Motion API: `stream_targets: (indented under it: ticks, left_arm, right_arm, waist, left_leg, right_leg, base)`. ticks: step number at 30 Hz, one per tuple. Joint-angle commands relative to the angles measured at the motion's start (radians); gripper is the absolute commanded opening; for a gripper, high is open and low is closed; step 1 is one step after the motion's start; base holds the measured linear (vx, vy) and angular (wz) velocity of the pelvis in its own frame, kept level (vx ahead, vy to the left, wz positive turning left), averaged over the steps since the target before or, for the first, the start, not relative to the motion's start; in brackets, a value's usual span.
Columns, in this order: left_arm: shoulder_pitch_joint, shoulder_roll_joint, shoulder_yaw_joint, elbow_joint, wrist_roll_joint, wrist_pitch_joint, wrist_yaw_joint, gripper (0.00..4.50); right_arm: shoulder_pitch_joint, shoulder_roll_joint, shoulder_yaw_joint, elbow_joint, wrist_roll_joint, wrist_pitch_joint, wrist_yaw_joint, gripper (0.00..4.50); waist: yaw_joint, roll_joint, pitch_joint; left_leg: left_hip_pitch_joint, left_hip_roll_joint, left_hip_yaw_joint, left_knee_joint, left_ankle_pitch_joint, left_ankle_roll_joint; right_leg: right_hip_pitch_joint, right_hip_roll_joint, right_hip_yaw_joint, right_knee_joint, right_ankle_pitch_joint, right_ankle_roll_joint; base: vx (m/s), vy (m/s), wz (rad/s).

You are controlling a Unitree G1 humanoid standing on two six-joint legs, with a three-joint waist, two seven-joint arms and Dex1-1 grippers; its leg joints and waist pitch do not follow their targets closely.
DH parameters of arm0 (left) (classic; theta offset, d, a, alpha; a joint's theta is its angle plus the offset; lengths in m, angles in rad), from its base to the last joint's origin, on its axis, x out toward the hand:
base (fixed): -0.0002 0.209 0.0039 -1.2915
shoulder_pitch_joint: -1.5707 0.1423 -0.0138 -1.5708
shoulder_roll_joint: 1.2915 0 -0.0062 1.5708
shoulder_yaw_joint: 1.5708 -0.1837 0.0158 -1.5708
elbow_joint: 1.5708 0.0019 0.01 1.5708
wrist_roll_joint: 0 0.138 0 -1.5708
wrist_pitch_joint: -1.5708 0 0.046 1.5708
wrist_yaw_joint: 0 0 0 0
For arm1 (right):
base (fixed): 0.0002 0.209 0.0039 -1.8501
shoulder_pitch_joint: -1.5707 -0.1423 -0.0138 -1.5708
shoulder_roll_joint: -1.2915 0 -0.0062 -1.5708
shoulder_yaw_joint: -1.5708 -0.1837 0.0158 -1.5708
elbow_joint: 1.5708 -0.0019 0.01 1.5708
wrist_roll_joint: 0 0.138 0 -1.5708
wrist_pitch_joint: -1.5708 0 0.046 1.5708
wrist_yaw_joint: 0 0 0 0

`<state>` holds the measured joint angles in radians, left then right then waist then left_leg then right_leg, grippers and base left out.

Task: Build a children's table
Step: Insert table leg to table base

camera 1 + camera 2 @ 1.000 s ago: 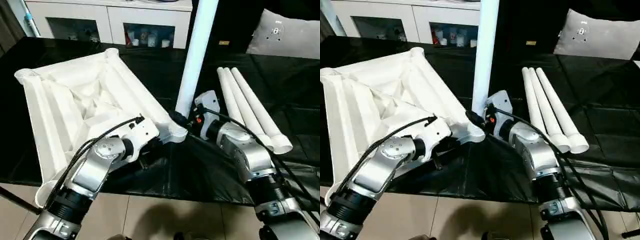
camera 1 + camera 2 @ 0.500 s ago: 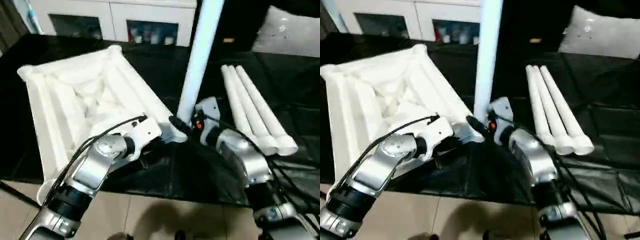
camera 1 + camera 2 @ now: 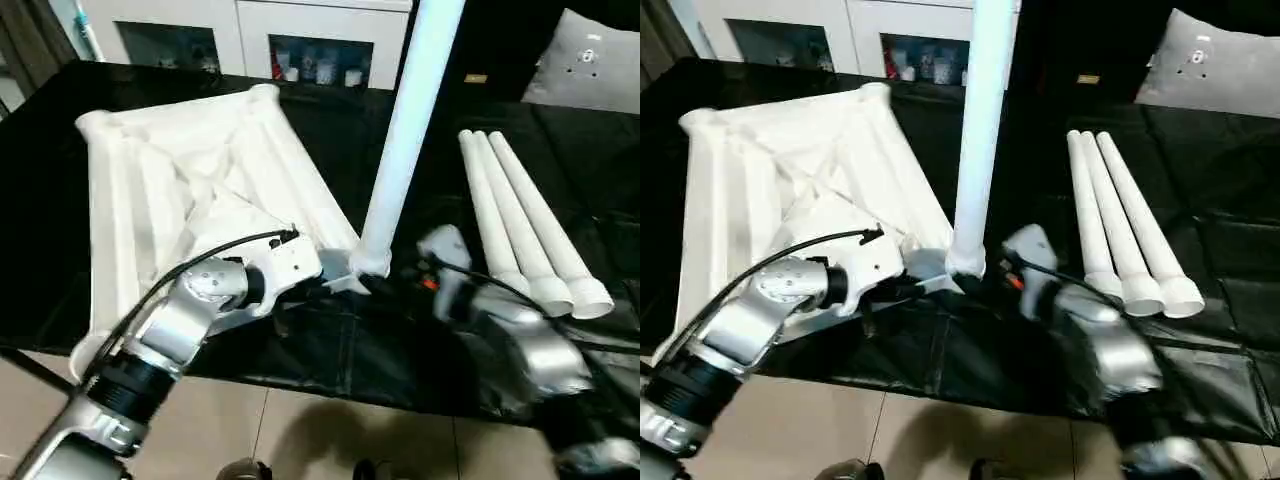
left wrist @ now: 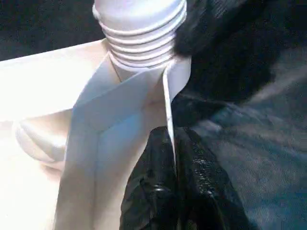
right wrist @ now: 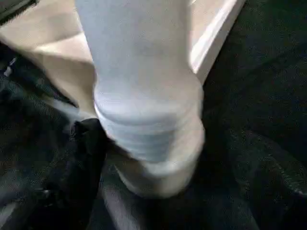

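The children's table top (image 3: 190, 190) lies upside down on the black cover, ribs facing up. One white leg (image 3: 405, 130) stands upright in its near right corner socket (image 3: 368, 265); the threaded collar (image 4: 139, 28) sits at the socket mouth. My left gripper (image 3: 318, 290) is shut on the thin rim of the top (image 4: 168, 96) just beside that socket. My right gripper (image 3: 385, 287) is at the foot of the leg, open, with one black finger (image 5: 84, 163) next to the collar (image 5: 148, 129). Three more legs (image 3: 520, 225) lie side by side to the right.
The black-covered work table's front edge (image 3: 330, 385) runs just below my grippers, with tiled floor (image 3: 330, 440) beyond it. A white glass-door cabinet (image 3: 250, 40) stands behind the table. A grey cushion (image 3: 590, 70) lies at the back right.
My right gripper has opened and drawn back a little from the leg, which stays upright. The left gripper keeps its hold on the rim. The camera has shifted.
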<state>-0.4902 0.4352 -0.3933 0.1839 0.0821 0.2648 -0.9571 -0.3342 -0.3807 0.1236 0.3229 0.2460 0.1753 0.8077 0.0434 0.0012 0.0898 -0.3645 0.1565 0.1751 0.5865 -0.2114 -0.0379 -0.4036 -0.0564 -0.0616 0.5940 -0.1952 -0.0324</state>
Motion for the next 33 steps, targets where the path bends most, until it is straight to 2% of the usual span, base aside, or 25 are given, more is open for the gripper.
stream_targets:
  ticks: [1, 5, 7, 14, 24, 26, 29, 31, 33]
  left_arm:
    - [0.007, 0.049, -0.072, 0.052, 0.043, -0.042, -0.087, 0.00]
    - [-0.001, 0.059, -0.083, 0.068, 0.037, -0.078, -0.121, 0.00]
    - [-0.013, 0.073, -0.101, 0.086, 0.042, -0.129, -0.162, 0.00]
    - [-0.028, 0.080, -0.122, 0.098, 0.042, -0.185, -0.212, 0.00]
    - [-0.026, 0.072, -0.131, 0.092, 0.038, -0.206, -0.234, 0.00]
    - [-0.026, 0.070, -0.131, 0.093, 0.040, -0.210, -0.237, 0.00]
    - [-0.024, 0.072, -0.129, 0.094, 0.041, -0.213, -0.237, 0.00]
    - [-0.022, 0.074, -0.129, 0.094, 0.042, -0.215, -0.237, 0.00]
    - [-0.022, 0.074, -0.129, 0.094, 0.042, -0.215, -0.237, 0.00]
  right_arm:
    - [0.018, -0.074, -0.019, -0.044, 0.020, -0.011, 0.108, 4.48]
    - [0.023, -0.112, -0.007, -0.069, 0.032, -0.001, 0.177, 4.48]
    - [0.014, -0.145, 0.013, -0.081, 0.022, -0.012, 0.228, 4.48]
    - [-0.025, -0.135, 0.039, -0.056, 0.004, -0.040, 0.255, 4.48]
    - [-0.054, -0.087, 0.060, -0.035, 0.001, -0.037, 0.270, 4.48]
    - [-0.065, -0.074, 0.069, -0.018, 0.009, -0.028, 0.277, 4.20]
    - [-0.066, -0.065, 0.066, -0.014, 0.017, -0.015, 0.288, 4.09]
    - [-0.065, -0.064, 0.065, -0.015, 0.019, -0.010, 0.292, 3.79]
    - [-0.065, -0.064, 0.065, -0.015, 0.019, -0.010, 0.292, 3.72]
  waist:
    - [0.003, 0.005, -0.062]
    - [0.004, 0.003, -0.060]
    - [0.006, 0.002, -0.062]
    - [0.015, 0.005, -0.069]
    - [0.023, 0.004, -0.072]
    - [0.024, 0.002, -0.072]
    - [0.026, 0.001, -0.074]
    - [0.027, 0.001, -0.075]
    - [0.027, 0.001, -0.076]
  left_leg:
    - [0.005, 0.079, -0.026, -0.065, -0.062, 0.116]
    - [0.005, 0.079, -0.026, -0.065, -0.085, 0.122]
    - [0.005, 0.079, -0.026, -0.064, -0.085, 0.120]
    - [0.009, 0.082, -0.025, -0.057, -0.021, 0.143]
    - [0.009, 0.083, -0.025, -0.055, -0.021, 0.132]
    - [0.009, 0.082, -0.024, -0.054, -0.026, 0.127]
    - [0.008, 0.082, -0.024, -0.054, -0.022, 0.125]
    - [0.008, 0.082, -0.025, -0.053, -0.011, 0.127]
    - [0.008, 0.081, -0.025, -0.051, -0.001, 0.132]
  right_leg:
    - [0.063, -0.099, 0.062, -0.053, -0.006, -0.275]
    - [0.064, -0.101, 0.060, -0.058, -0.056, -0.275]
    - [0.064, -0.102, 0.060, -0.059, -0.086, -0.270]
    - [0.062, -0.100, 0.057, -0.041, 0.027, -0.302]
    - [0.063, -0.102, 0.056, -0.036, 0.029, -0.306]
    - [0.064, -0.103, 0.057, -0.037, 0.016, -0.302]
    - [0.064, -0.103, 0.057, -0.036, 0.012, -0.297]
    - [0.065, -0.101, 0.057, -0.033, 0.027, -0.296]
    - [0.064, -0.101, 0.056, -0.031, 0.043, -0.297]
  base:
    - [0.000, 0.000, 0.00]
    - [0.000, 0.000, 0.00]
    - [0.000, 0.000, 0.00]
    - [0.000, 0.000, 0.00]
    - [0.000, 0.000, 0.00]
    - [0.000, 0.000, 0.00]
    - [0.000, 0.000, 0.00]
    - [0.000, 0.000, 0.00]
    - [0.000, 0.000, 0.00]
